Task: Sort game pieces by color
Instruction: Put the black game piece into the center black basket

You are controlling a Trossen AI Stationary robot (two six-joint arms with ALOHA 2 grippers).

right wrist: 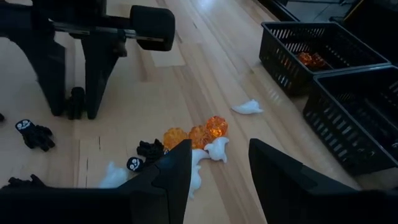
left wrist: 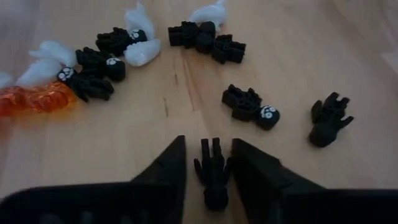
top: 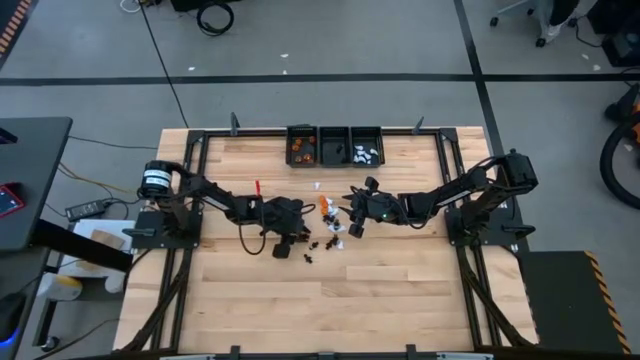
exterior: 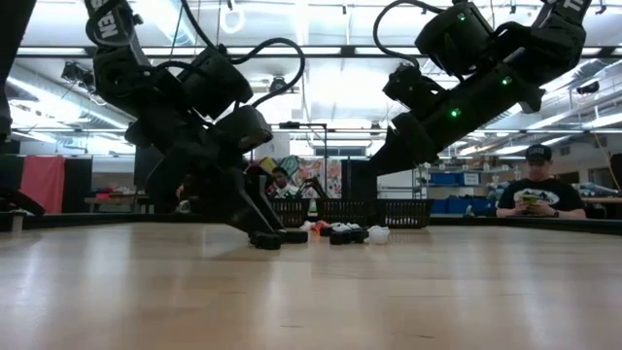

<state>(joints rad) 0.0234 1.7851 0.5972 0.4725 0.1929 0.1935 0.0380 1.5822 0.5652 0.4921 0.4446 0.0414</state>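
Claw work first: the left claw (left wrist: pixel 211 165) is down at the table (top: pixel 400 300), near its middle, with its two dark fingers (left wrist: pixel 168 168) standing either side of one black game piece (left wrist: pixel 213 174). The piece lies on the wood between them; the fingers look very close to it or just touching, and whether they have closed firmly on it cannot be told. In the low view the same claw (exterior: pixel 267 236) has its tips on the tabletop.

Just beyond that piece lie more black pieces, one with a small skull face (left wrist: pixel 252 106) and another alone off to the side (left wrist: pixel 328 119). Farther out is a mixed cluster of black and white pieces (left wrist: pixel 134 43) with a clear orange one (left wrist: pixel 37 99) at its end.

The right claw (right wrist: pixel 217 171) hangs above the table just on the right of the pile, jaws parted and holding nothing. Past its fingers lie three orange pieces (right wrist: pixel 196 134) touching in a row, white pieces (right wrist: pixel 217 149) beside them, and a single white piece (right wrist: pixel 247 107) apart, toward the bins.

Three black bins (top: pixel 335 146) sit side by side at the table's far edge: orange pieces (top: pixel 300 152) show in the left one and white pieces (top: pixel 365 154) in the right one.
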